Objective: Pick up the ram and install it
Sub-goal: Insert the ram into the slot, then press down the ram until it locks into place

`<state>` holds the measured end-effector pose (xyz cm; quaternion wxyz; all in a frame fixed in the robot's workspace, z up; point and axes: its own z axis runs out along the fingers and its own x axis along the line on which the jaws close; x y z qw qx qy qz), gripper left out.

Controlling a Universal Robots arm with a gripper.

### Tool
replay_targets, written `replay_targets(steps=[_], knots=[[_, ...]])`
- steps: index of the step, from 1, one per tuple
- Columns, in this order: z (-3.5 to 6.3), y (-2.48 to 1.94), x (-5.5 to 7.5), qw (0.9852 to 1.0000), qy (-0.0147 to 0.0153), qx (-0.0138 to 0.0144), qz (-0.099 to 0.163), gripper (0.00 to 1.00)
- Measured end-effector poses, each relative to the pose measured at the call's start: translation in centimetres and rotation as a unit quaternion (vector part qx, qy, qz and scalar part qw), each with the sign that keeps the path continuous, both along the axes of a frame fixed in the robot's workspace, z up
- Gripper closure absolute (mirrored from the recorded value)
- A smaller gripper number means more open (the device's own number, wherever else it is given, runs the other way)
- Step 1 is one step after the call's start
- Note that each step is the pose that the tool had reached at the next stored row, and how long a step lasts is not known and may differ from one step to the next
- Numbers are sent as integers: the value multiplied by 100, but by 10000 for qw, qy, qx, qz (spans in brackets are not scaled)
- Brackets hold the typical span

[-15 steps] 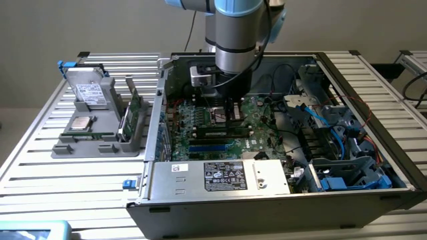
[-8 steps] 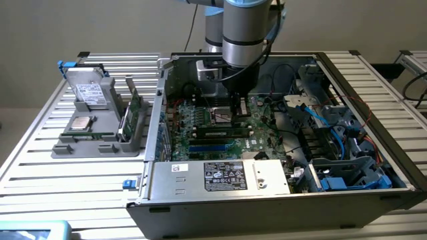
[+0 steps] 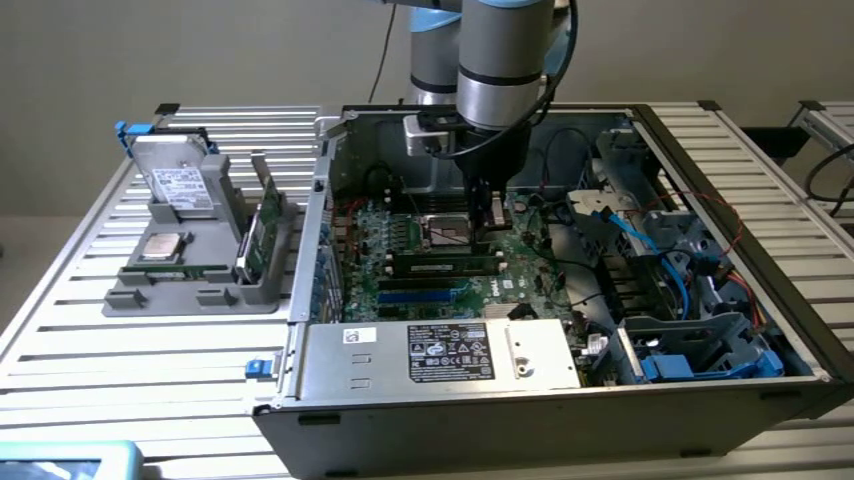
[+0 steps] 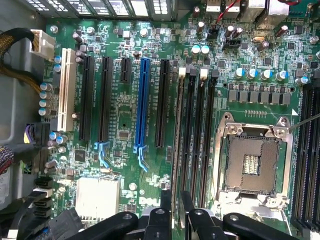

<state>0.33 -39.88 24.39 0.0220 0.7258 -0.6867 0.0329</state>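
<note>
The ram is down inside the open computer case. In the exterior view you see it as a dark stick with a pale label, standing on edge on the motherboard, just beside the processor socket on the side toward the power supply. The arm comes straight down into the case, and your gripper is at the end of the stick toward the exterior view's right. On the slatted table, toward the exterior view's left, a grey tray holds green cards standing on edge, well apart from the gripper.

In the wrist view you look down on the ram edge-on. It shows as a thin pale line along the memory slot farthest from the socket, with empty dark slots between the two and a blue slot on its other side. The stick runs into the gripper, whose two black fingers stand part open on either side of it, not yet clamped on the ram. You cannot tell whether it is pressed fully home.
</note>
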Motion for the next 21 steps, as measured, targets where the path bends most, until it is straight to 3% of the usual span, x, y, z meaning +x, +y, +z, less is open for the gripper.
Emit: replay_targets(steps=[8,10,12,15,18,21], knots=[[0,0,0,10000,0,-1,0,78],[0,0,0,10000,0,0,0,80],[0,0,0,10000,0,-1,0,89],[0,0,0,10000,0,-1,0,89],[-1,3,3,10000,1,-32,-22,89],[-7,5,3,9999,1,-93,-68,89]])
